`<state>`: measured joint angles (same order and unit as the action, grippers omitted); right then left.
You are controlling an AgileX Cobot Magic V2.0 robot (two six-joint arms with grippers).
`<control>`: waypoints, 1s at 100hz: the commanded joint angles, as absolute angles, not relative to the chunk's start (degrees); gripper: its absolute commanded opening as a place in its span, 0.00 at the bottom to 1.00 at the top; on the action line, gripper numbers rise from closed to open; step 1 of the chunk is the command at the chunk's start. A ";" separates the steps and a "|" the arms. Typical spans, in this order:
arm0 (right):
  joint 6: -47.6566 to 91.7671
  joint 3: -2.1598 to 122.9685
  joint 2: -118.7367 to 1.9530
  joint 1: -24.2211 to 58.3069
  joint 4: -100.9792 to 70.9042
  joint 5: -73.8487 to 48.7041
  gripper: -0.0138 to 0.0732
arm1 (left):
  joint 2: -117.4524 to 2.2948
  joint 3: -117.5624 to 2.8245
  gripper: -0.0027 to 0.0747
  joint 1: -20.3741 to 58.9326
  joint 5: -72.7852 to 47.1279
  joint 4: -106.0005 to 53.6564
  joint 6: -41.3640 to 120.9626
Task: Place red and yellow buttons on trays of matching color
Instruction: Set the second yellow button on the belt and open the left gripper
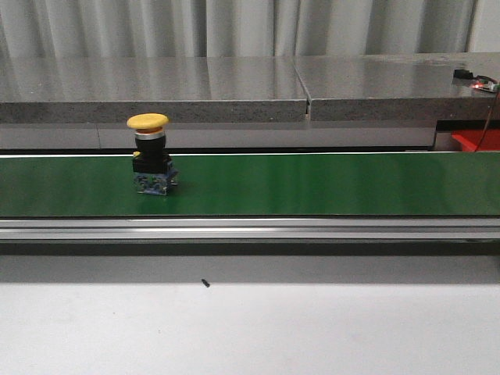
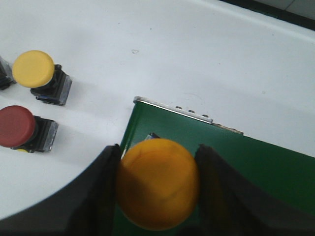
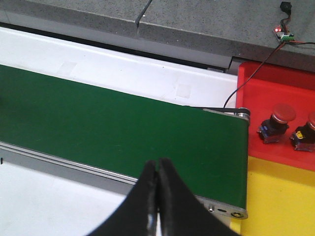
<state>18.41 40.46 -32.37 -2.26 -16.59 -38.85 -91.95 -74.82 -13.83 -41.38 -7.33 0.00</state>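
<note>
The white table (image 1: pixel 250 328) carries a long green conveyor belt (image 1: pixel 312 183). At its far right end lie a red plastic tray (image 3: pixel 275 105), holding two red-capped buttons (image 3: pixel 276 123), and a yellow plastic tray (image 3: pixel 280 196). A yellow mushroom-capped push button (image 1: pixel 151 160) stands upright on the belt's left part. The left pincer (image 2: pixel 157 184) sits around the cap of another one; whether the fingers press it, I cannot tell. The right pincer (image 3: pixel 157 196) hangs fully closed and empty. Spare yellow (image 2: pixel 39 76) and red (image 2: pixel 22 130) buttons rest on the table.
</note>
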 commanded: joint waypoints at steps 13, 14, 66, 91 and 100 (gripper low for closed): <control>19.02 41.99 -32.36 -2.23 -17.04 -35.35 0.08 | -89.17 -75.29 0.11 -12.61 -39.59 -8.09 0.00; 19.02 41.99 -32.36 -2.23 -17.04 -35.35 0.08 | -89.17 -75.28 0.11 -12.61 -39.69 -8.09 0.00; 19.02 41.99 -32.36 -2.23 -17.04 -35.35 0.08 | -89.17 -69.16 0.12 -12.61 -36.08 -8.09 0.00; 19.02 41.99 -32.36 -2.23 -17.04 -35.35 0.08 | -89.17 -69.16 0.12 -12.61 -36.48 -8.09 0.00; 19.02 41.99 -32.36 -2.23 -17.04 -35.35 0.08 | -89.17 -69.16 0.12 -12.61 -36.60 -8.09 0.00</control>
